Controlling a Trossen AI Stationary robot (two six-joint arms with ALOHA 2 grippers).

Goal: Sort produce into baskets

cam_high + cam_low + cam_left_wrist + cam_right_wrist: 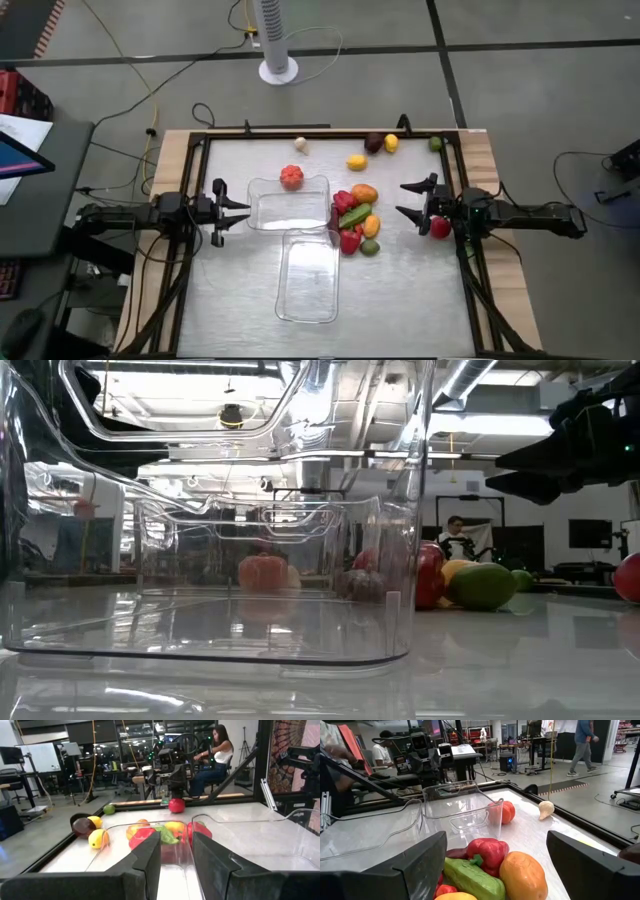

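- Clear plastic rectangular baskets, two of them, sit mid-bench: one (288, 203) lies crosswise nearer the left arm, the other (308, 276) lengthwise toward the front edge, their corners touching. Both look empty, so the sorting appears not yet begun.
- Most of the small toy produce is bunched in a pile (355, 218) just beside the crosswise basket's right end: red pepper, green cucumber-like piece, orange fruit, yellow and green bits (a handy cluster for the right arm).
- A reddish-orange tomato-like piece (291, 177) touches that basket's far rim; a whitish piece (300, 145), a yellow lemon-like piece (356, 162), and a dark maroon, yellow and green trio lie scattered near the far edge.
- The right gripper (413, 199) hovers with fingers spread wide, facing the pile, likely lined up for a first pick; a red round piece (440, 228) lies by its wrist.
- The left gripper (236, 213) waits at the crosswise basket's left end, fingers (145, 865) apart with only a narrow gap, holding nothing.
- Likely risk: the packed pieces may shift when one is pulled out.
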